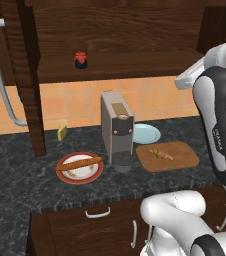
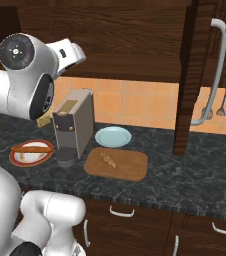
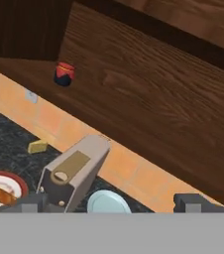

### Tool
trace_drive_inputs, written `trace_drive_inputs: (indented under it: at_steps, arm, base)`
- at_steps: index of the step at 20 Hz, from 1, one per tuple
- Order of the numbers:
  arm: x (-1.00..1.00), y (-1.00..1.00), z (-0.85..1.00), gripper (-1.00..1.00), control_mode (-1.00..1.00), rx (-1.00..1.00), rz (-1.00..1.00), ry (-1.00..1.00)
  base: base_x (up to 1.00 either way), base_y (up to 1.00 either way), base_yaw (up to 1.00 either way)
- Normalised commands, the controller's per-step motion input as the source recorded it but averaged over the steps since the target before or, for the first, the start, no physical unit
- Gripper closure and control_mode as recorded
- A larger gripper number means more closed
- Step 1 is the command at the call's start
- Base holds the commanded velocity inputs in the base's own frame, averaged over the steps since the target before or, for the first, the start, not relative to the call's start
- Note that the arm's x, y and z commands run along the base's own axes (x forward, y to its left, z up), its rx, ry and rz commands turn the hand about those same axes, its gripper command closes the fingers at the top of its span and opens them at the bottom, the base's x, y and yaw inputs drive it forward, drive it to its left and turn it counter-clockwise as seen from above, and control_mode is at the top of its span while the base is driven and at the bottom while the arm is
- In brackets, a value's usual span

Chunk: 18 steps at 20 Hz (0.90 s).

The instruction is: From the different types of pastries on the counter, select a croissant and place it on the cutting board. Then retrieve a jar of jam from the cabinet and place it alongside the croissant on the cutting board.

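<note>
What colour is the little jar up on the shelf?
The jar is red on top and dark navy-black below. It shows best in the hand view.

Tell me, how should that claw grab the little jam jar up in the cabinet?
Best by its round sides, from the open front. The jar stands upright on the cabinet shelf, nothing beside it, so the open gripper could probably slide in level and close across its body below the red lid.

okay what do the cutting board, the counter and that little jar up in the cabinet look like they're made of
Cutting board: looks like wood, medium brown, matte, with faint grain streaks.
Counter: seems to be polished stone, dark grey-black with pale speckles.
Jar of jam: too small to tell; red top over a dark navy body, possibly glass.
Cabinet: dark wood-grain finish.
</note>
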Motion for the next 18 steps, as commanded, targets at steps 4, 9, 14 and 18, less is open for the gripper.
trace_drive_inputs:
  at_steps: [4, 9, 14, 18]
  arm:
    - [-0.18, 0.39, 0.49, -1.00, -1.00, 0.00, 0.11, -0.08]
    - [0.06, 0.27, -0.56, -1.00, -1.00, 0.06, 0.31, -0.29]
    - [0.22, 0.33, -0.12, -1.00, -1.00, 0.09, 0.17, -0.11]
    - [0.83, 0.43, 0.07, -1.00, -1.00, 0.01, 0.04, 0.11]
  base:
    - [0.00, 0.00, 0.00]
    - [0.00, 0.00, 0.00]
    - [0.00, 0.00, 0.00]
    - [0.00, 0.00, 0.00]
